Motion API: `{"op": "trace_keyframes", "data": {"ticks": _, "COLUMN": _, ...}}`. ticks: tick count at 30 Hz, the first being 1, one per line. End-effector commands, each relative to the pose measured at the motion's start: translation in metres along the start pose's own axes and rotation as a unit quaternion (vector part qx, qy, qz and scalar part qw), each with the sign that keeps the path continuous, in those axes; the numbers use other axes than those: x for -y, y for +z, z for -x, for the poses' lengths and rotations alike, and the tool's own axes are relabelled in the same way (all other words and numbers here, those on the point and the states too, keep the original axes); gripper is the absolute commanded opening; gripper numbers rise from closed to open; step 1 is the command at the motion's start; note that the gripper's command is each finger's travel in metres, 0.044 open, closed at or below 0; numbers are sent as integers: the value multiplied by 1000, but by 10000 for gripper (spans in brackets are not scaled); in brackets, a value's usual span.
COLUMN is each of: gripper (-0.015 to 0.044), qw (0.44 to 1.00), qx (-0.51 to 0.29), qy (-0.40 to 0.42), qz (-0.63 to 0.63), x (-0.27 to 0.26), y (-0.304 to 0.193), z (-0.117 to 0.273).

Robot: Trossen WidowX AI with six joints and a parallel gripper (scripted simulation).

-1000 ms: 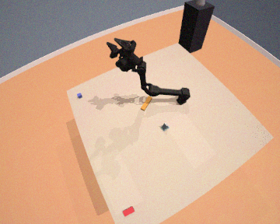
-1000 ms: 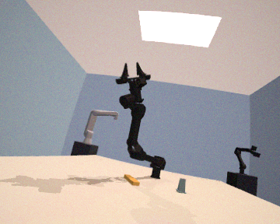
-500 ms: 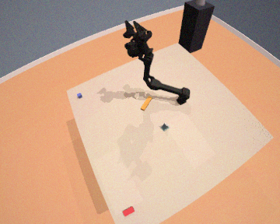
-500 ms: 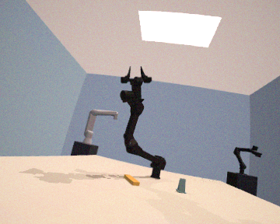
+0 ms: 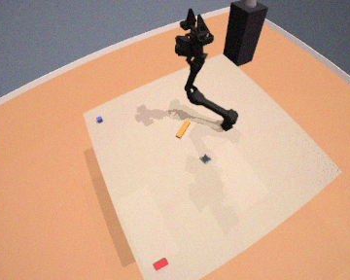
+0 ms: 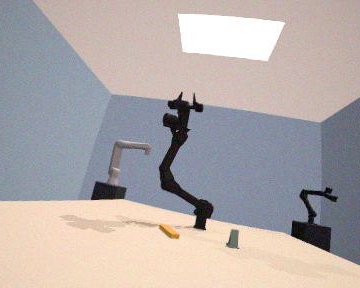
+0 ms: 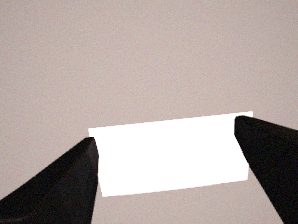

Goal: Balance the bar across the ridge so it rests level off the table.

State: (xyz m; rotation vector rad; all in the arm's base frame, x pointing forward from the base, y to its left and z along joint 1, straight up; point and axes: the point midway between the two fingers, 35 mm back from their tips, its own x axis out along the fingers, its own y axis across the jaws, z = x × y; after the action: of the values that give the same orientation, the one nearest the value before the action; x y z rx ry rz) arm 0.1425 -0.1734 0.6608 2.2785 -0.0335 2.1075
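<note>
An orange bar (image 5: 183, 129) (image 6: 169, 231) lies flat on the pale table (image 5: 149, 170) (image 6: 113, 260). A small dark grey-green ridge (image 5: 205, 158) (image 6: 233, 238) stands on the table apart from the bar, nearer the table's middle in the top view, with nothing on it. My gripper (image 5: 196, 19) (image 6: 187, 96) (image 7: 166, 135) is open and empty, held high above the table and pointing up at the ceiling. The wrist view shows only the ceiling and its light between the fingers, so bar and ridge are out of that view.
A small blue cube (image 5: 99, 120) lies near the table's left corner. A red block (image 5: 160, 263) lies near the front edge. The arm's base (image 5: 228, 120) (image 6: 200, 221) stands beyond the bar and ridge. Other arms stand on dark pedestals (image 6: 108, 190) (image 6: 311, 235) beyond the table.
</note>
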Motion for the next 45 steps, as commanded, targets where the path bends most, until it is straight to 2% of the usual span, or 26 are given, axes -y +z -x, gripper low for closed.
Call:
{"op": "trace_keyframes", "data": {"ticks": 1, "gripper": 315, "qw": 997, "qx": -27, "qy": -57, "qz": 36, "x": 36, "y": -32, "z": -5}}
{"op": "trace_keyframes", "data": {"ticks": 13, "gripper": 315, "qw": 971, "qx": -89, "qy": -122, "qz": 187, "x": 80, "y": -84, "z": -4}}
{"op": "trace_keyframes", "data": {"ticks": 25, "gripper": 315, "qw": 911, "qx": -149, "qy": -197, "qz": 330, "x": 145, "y": -128, "z": 1}}
{"op": "trace_keyframes", "data": {"ticks": 30, "gripper": 315, "qw": 883, "qx": -149, "qy": -209, "qz": 394, "x": 159, "y": -130, "z": 3}}
{"op": "trace_keyframes", "data": {"ticks": 45, "gripper": 315, "qw": 762, "qx": -210, "qy": -302, "qz": 533, "x": 244, "y": -137, "z": 26}}
